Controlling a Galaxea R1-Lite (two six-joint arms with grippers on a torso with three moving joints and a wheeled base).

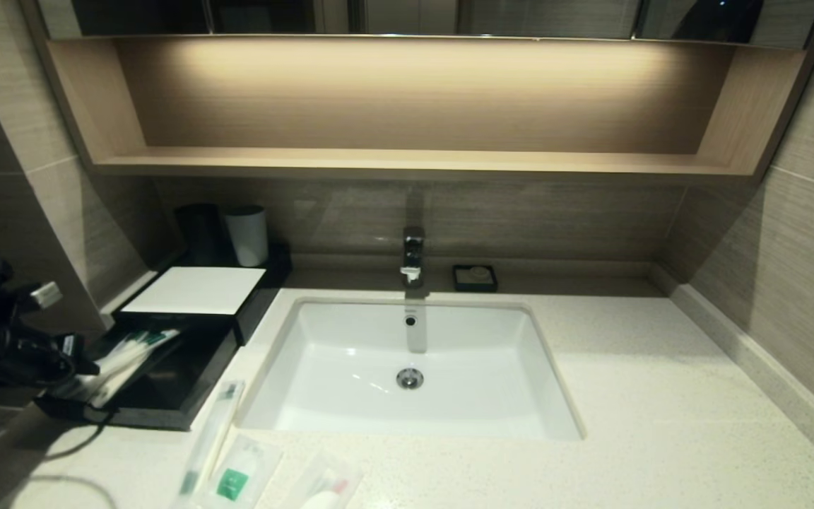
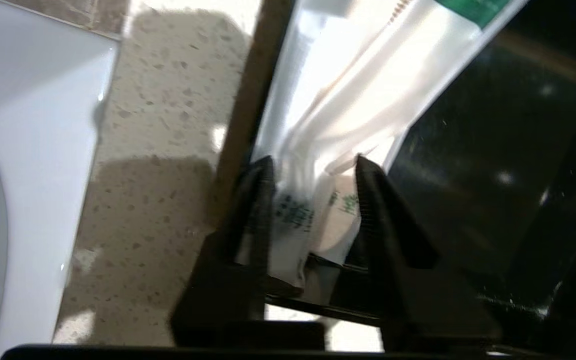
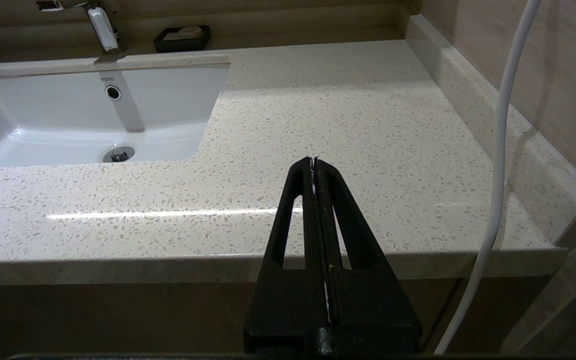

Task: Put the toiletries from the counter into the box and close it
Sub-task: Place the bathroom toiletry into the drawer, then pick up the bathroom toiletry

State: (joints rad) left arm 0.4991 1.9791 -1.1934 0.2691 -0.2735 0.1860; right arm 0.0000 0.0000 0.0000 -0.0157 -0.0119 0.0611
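Note:
The black box [image 1: 195, 290] with a white top panel stands at the counter's [image 1: 626, 396] left, its black drawer [image 1: 181, 385] pulled out. Several clear-wrapped toothbrush packs [image 1: 124, 357] lie in the drawer. My left gripper [image 1: 89, 367] is at the drawer's front end; in the left wrist view it [image 2: 312, 165] is open, with the pack ends [image 2: 368, 90] between its fingers. On the counter in front lie a long toothbrush pack [image 1: 213, 435], a green-label sachet [image 1: 234, 484] and a pink-marked packet [image 1: 326, 488]. My right gripper [image 3: 314, 162] is shut and empty over the counter's front edge, right of the sink.
A black tumbler [image 1: 202, 233] and a white tumbler [image 1: 248, 235] stand behind the box. The white sink [image 1: 407, 367], its faucet [image 1: 413, 258] and a small black dish [image 1: 475, 277] are in the middle. A white cable [image 3: 498, 175] hangs by the right wall.

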